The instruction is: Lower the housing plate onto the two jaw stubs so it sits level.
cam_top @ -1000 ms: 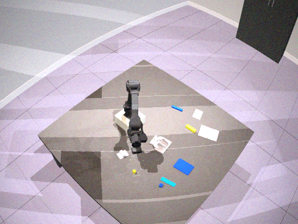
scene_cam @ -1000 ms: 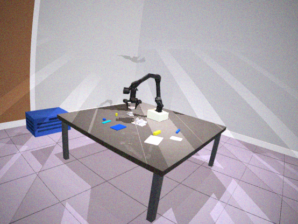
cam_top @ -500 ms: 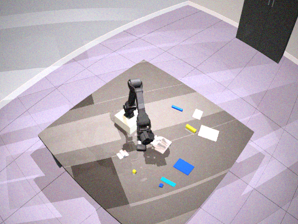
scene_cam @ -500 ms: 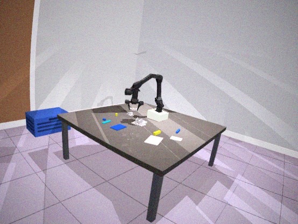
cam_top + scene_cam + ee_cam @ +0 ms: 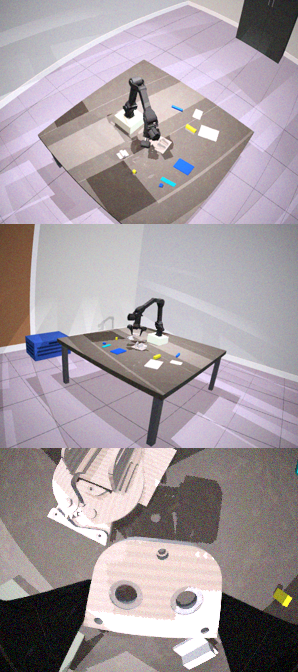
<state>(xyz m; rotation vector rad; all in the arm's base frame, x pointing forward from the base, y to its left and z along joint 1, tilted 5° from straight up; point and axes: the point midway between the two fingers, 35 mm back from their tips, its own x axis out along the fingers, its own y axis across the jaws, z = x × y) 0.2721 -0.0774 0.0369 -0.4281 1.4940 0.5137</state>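
Observation:
The pale housing plate [image 5: 155, 573], with two large ringed holes and a smaller one, is held roughly level in the air. My gripper [image 5: 136, 335] [image 5: 154, 593] is shut on its two side edges. The two grey jaws [image 5: 137, 344] stand on the pale gripper base [image 5: 167, 142] [image 5: 140, 348] [image 5: 161, 465]. In the wrist view the jaws and base are at the upper left, beyond the plate's far edge; the plate is beside them, not over them. In the exterior view the plate is above table height. The jaw stubs are hard to make out.
A small white stand [image 5: 122, 154] [image 5: 130, 337] [image 5: 195, 652] and yellow cube [image 5: 134, 171] [image 5: 116, 338] [image 5: 282, 597] lie nearby. A blue plate [image 5: 183, 166] [image 5: 118, 351], cyan bar [image 5: 168, 181] [image 5: 106, 345], yellow block [image 5: 191, 128] [image 5: 157, 356] and white plate [image 5: 208, 133] [image 5: 154, 364] lie farther out.

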